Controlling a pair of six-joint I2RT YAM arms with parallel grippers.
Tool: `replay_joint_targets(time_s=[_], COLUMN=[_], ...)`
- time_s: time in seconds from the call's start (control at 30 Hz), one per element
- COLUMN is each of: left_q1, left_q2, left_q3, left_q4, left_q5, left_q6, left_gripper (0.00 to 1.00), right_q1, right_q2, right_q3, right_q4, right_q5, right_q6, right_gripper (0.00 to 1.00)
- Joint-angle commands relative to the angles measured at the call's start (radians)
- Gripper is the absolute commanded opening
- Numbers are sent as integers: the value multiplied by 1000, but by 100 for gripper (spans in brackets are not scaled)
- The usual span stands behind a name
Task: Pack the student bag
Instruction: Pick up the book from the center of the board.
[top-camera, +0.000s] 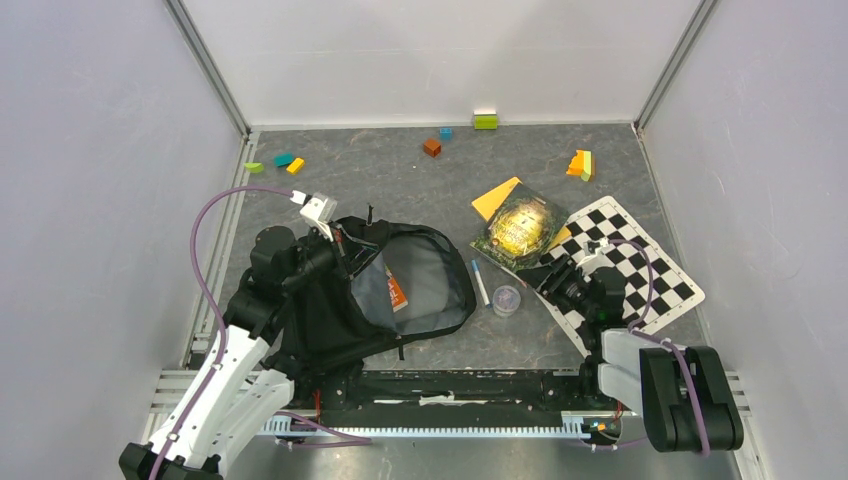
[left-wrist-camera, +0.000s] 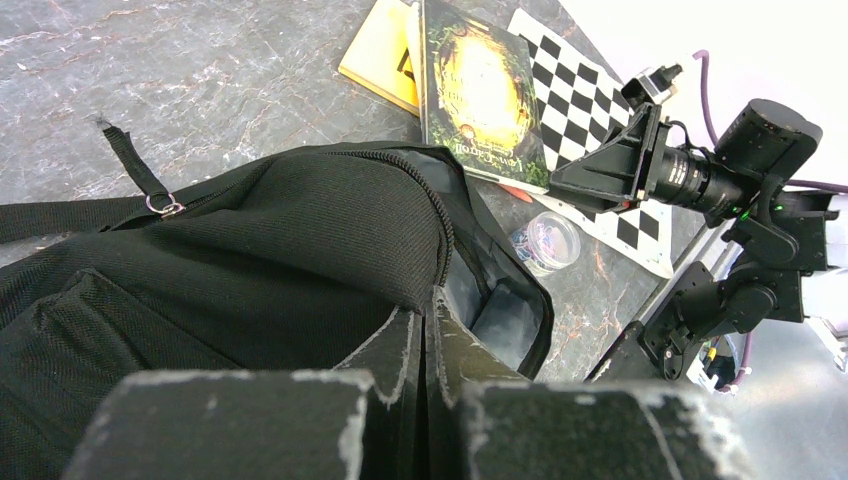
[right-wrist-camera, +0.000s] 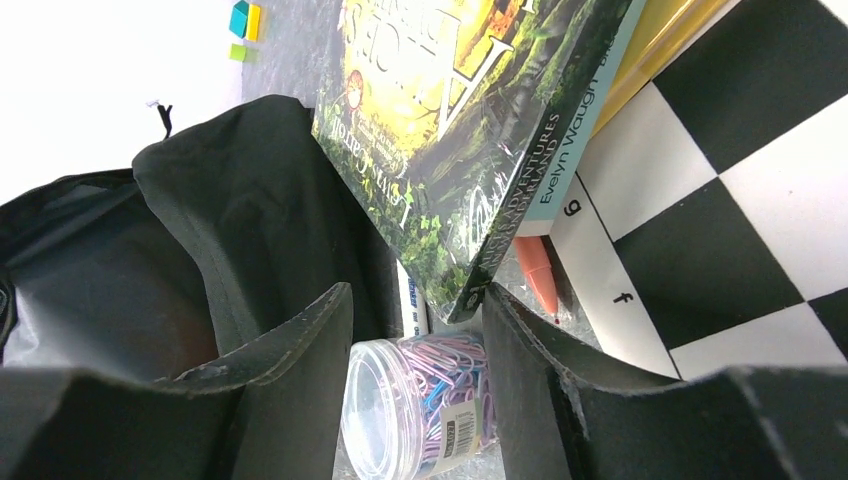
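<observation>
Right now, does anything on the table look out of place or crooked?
Yes. The green book lies crooked, overlapping the yellow book and the chessboard. Small coloured blocks are scattered along the far wall. Nothing looks spilled.

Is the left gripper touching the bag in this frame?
Touching. In the left wrist view, the left gripper is closed on the bag, with the fabric of the bag's open rim pinched between its two fingers.

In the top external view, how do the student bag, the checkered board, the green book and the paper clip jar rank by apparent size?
Largest to smallest:
1. student bag
2. checkered board, though it is partly covered
3. green book
4. paper clip jar, clearly the smallest
</observation>
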Motion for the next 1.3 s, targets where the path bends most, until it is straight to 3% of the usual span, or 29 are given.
replay_joint_targets(time_s=[0.0, 0.27, 0.87, 0.97, 1.1, 1.27], left_q1=[-1, -1, -2, -1, -2, -1], left_q2=[-7, 0, 5, 6, 4, 5], left_q3=[18, 18, 23, 23, 24, 25], left_q4=[60, 60, 49, 48, 45, 43], left_q5=[10, 8, -9, -11, -12, -12], left_q6=[19, 19, 29, 29, 33, 33], left_gripper=[2, 2, 2, 2, 2, 2], right_q1=[13, 55, 90, 89, 90, 90], right_q2=[31, 104, 396, 411, 396, 343], right_q3=[-60, -76, -68, -64, -56, -60], right_q4=[104, 189, 610, 659, 648, 625], right_q5=[-6, 26, 67, 73, 82, 93], right_q6=[44, 73, 200, 214, 205, 190], right_gripper=[55, 55, 55, 46, 23, 4])
